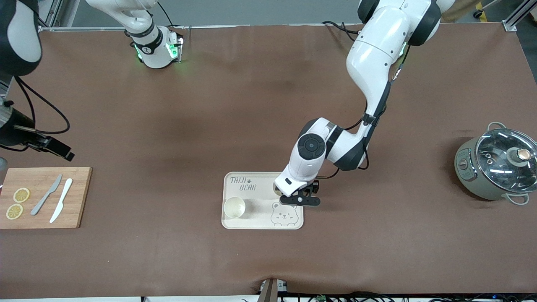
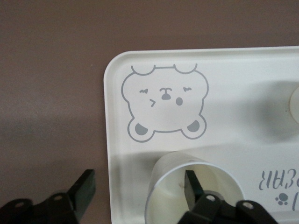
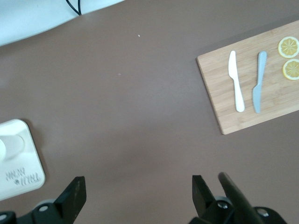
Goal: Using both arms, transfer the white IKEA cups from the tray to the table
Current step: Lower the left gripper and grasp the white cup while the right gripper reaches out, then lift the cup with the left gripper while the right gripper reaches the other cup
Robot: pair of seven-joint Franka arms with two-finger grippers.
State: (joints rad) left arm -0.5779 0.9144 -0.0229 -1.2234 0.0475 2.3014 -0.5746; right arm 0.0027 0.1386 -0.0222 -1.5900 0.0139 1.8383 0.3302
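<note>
**Arm and Gripper Status**

The left arm (image 1: 369,75) reaches down from its base, elbow bent, wrist lowered. The left gripper (image 2: 140,189) points downward, fingers spread. The right arm (image 1: 142,29) is moving, raised, right gripper (image 3: 138,193) with fingers wide apart, holding nothing.

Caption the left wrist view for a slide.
Left pincer straddles the wall of a white cup on the bear tray.
</note>
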